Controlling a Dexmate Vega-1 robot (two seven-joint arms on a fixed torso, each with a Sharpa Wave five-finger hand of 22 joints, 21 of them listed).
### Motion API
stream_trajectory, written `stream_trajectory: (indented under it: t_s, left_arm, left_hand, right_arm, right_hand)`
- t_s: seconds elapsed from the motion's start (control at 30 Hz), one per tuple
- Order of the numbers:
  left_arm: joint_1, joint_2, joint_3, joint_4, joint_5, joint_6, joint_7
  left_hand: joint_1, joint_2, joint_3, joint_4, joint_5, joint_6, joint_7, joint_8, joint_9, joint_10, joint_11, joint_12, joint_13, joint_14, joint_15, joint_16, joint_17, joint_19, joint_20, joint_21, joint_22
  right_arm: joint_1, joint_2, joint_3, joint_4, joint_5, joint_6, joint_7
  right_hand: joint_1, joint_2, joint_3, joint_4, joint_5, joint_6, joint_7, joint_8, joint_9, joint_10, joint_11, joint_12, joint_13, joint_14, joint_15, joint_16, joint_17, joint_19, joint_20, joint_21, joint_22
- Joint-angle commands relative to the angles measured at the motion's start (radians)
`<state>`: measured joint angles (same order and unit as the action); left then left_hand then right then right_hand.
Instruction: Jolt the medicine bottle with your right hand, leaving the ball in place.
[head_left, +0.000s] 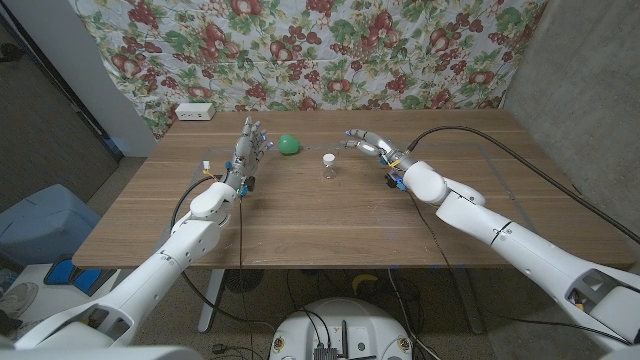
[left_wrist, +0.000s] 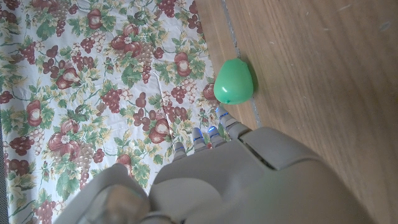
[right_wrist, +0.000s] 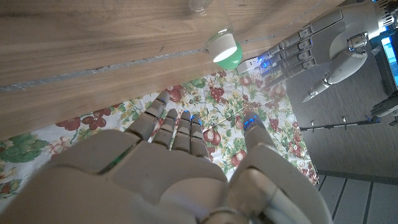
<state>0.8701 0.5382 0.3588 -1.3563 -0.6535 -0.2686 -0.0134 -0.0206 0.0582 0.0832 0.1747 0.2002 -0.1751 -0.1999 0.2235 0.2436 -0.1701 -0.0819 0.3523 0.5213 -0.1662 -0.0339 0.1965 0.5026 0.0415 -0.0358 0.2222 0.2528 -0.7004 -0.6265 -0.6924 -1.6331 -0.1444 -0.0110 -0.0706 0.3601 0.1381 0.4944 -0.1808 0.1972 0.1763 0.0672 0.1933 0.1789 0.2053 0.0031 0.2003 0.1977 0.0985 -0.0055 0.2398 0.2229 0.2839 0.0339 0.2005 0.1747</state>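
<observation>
Head view, small clear bottle (head_left: 328, 165) stood mid-worktop (head_left: 330, 225), green ball (head_left: 289, 144) just behind to its left, right hand (head_left: 366, 143) hovered nearby, fingers spread, empty, left hand (head_left: 247, 150) open beside ball.

No legible text, prob. none anywhere.

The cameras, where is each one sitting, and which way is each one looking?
Head view: sits on the robot's head, looking down at the table, both arms, the bottle and the green ball.
Left wrist view: sits on the left wrist, looking along the left hand towards the ball and the flowery cloth.
Right wrist view: sits on the right wrist, looking along the right hand past the bottle to the left hand.
All three views share the ball.
</observation>
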Motion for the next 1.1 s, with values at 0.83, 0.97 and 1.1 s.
stream_trajectory:
  t_s: [0.83,0.97,1.1]
  left_arm:
    - [0.005,0.004,-0.002,-0.012,0.001,0.002,0.006]
    - [0.008,0.005,-0.003,-0.015,-0.001,0.002,0.005]
    - [0.009,0.005,-0.003,-0.017,0.001,0.001,0.006]
  left_hand:
    - [-0.002,0.074,-0.001,0.007,0.007,-0.043,-0.009,0.003,0.005,-0.04,-0.001,0.007,0.004,-0.164,-0.207,0.006,0.003,0.007,-0.063,0.006,0.003]
    - [-0.002,0.074,-0.001,0.007,0.007,-0.043,-0.009,0.003,0.005,-0.04,-0.001,0.007,0.004,-0.164,-0.207,0.006,0.003,0.007,-0.063,0.006,0.003]
    - [-0.002,0.074,-0.001,0.007,0.007,-0.043,-0.009,0.003,0.005,-0.04,-0.001,0.007,0.004,-0.164,-0.207,0.006,0.003,0.007,-0.063,0.006,0.003]
  right_arm:
    - [0.027,0.029,-0.066,0.003,-0.079,-0.093,0.006]
    - [0.029,0.032,-0.073,0.002,-0.088,-0.104,0.005]
    - [0.031,0.035,-0.08,0.001,-0.096,-0.117,0.007]
  right_hand:
    - [0.079,-0.026,0.02,-0.009,0.008,0.03,-0.016,0.016,0.008,0.002,-0.022,0.005,0.006,0.011,-0.011,-0.001,-0.001,0.011,-0.003,0.003,0.002]
    - [0.086,-0.029,0.021,-0.009,0.007,0.035,-0.02,0.018,0.008,0.003,-0.023,0.005,0.006,0.011,-0.012,-0.002,-0.001,0.012,-0.005,0.004,0.002]
    - [0.096,-0.033,0.022,-0.009,0.006,0.042,-0.021,0.021,0.008,0.009,-0.025,0.007,0.007,0.013,-0.013,-0.002,-0.001,0.015,-0.007,0.004,0.002]
